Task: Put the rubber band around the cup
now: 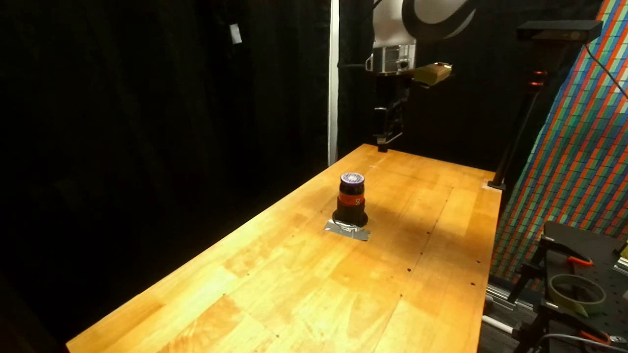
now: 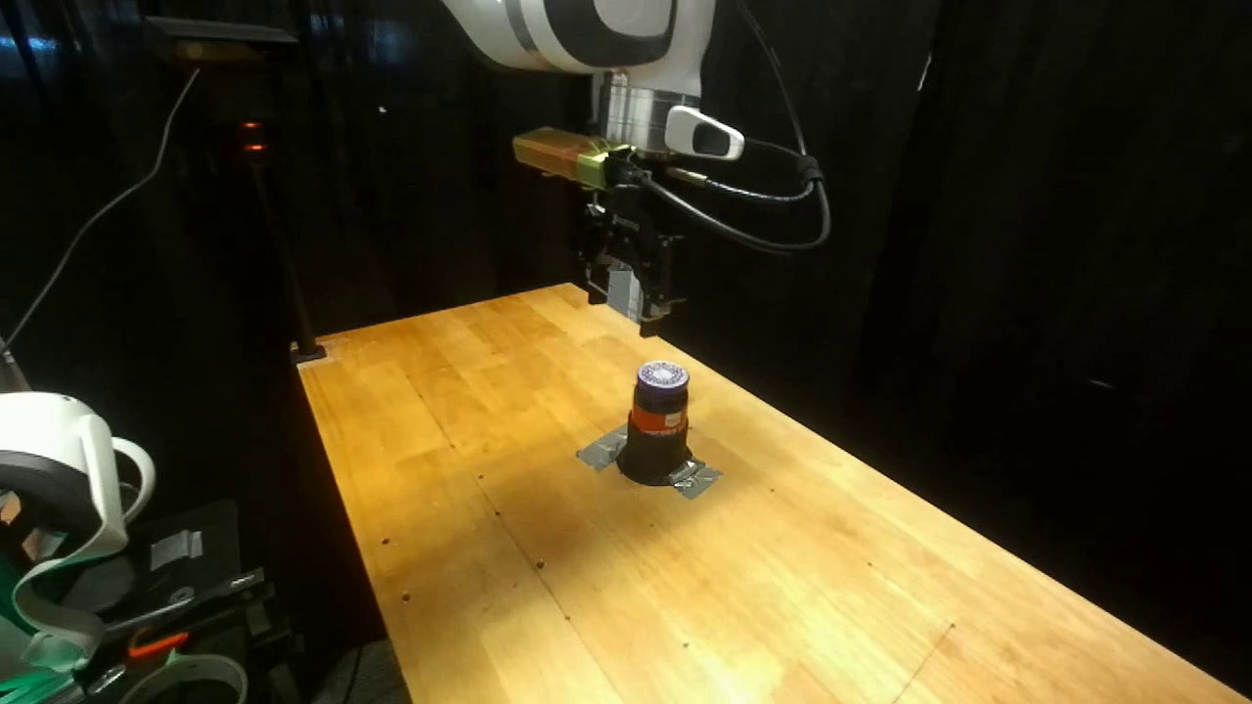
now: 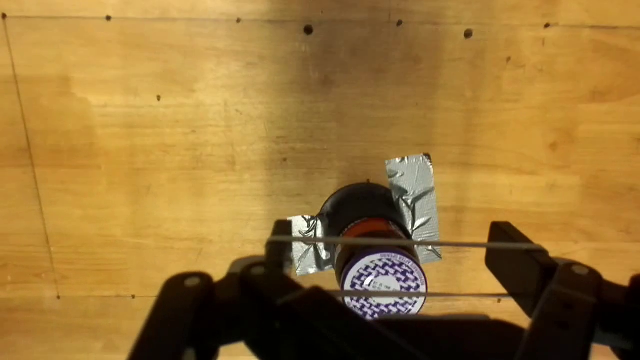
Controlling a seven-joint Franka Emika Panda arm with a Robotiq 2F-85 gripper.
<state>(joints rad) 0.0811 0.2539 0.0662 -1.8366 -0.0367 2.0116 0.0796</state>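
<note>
**Rubber band (image 3: 405, 242) stretched across spread fingers (image 3: 517, 270), cup (image 2: 658, 420) standing lower down**

So we've got the fingers wide apart, with the band pulled taut between them as two thin, pale strands. From the wrist view we see one strand cutting across the cup's side and the other across its lid (image 3: 384, 277), which is white with a purple pattern. That's just how it lines up for that camera, though: in both exterior views the fingers hang higher than the cup and apart from it. We can't tell if they're directly overhead.

The cup's upright on the wooden tabletop (image 1: 294, 304), dark up top with an orange-red stretch around the middle. Its lower end meets a flared black base (image 2: 653, 455); whether it sits in that or on it, we can't say. Two strips of silver tape (image 3: 417, 210) lap the base's edge and run out onto the wood.

Off beside the tabletop, in an exterior view, we spot a roll of tape (image 1: 596, 308) on a black side table (image 1: 584, 240).
</note>
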